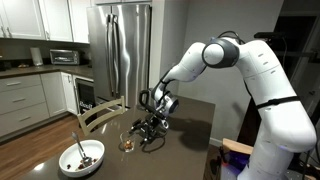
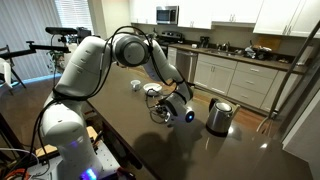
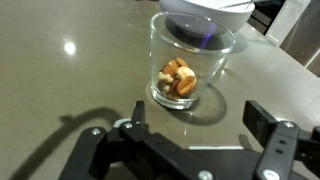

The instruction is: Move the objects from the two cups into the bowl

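Note:
A short clear glass cup [image 3: 192, 60] stands on the dark table and holds small brown-orange bits [image 3: 178, 80]. My gripper [image 3: 200, 125] is open and empty, its fingers [image 3: 268, 125] spread just short of the glass. In an exterior view the gripper [image 1: 153, 122] hangs low over the table beside the same glass [image 1: 127, 144]. The wide white bowl [image 1: 72, 157], with a thin metal utensil in it, sits near the table's front corner; its rim [image 3: 205, 8] shows behind the glass in the wrist view. A whitish cup [image 2: 136, 85] stands beyond the arm.
A steel kettle [image 2: 220, 115] with a black handle stands on the table near the gripper. A wooden chair [image 1: 100, 112] is pushed against the table's far side. Kitchen counters and a steel fridge [image 1: 125, 50] lie behind.

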Controlling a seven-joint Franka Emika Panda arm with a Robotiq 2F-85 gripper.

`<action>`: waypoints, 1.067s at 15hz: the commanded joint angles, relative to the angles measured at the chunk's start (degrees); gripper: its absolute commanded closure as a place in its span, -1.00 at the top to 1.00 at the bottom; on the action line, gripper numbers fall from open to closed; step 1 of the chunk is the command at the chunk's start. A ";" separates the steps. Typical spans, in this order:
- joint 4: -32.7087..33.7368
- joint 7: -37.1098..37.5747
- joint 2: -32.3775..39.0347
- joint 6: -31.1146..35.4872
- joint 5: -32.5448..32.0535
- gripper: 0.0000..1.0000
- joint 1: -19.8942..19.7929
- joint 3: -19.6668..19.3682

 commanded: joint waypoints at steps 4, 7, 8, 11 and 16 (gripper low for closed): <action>-0.01 0.47 0.01 -1.04 0.93 1.00 0.30 -0.24; -0.11 0.92 -0.19 -1.95 1.32 1.00 0.05 0.04; -0.10 1.04 -0.13 -2.56 1.54 1.00 -0.07 0.18; 0.13 2.05 0.41 -5.91 2.32 1.00 -0.47 0.50; 1.01 4.37 2.33 -9.99 4.41 1.00 -0.32 0.81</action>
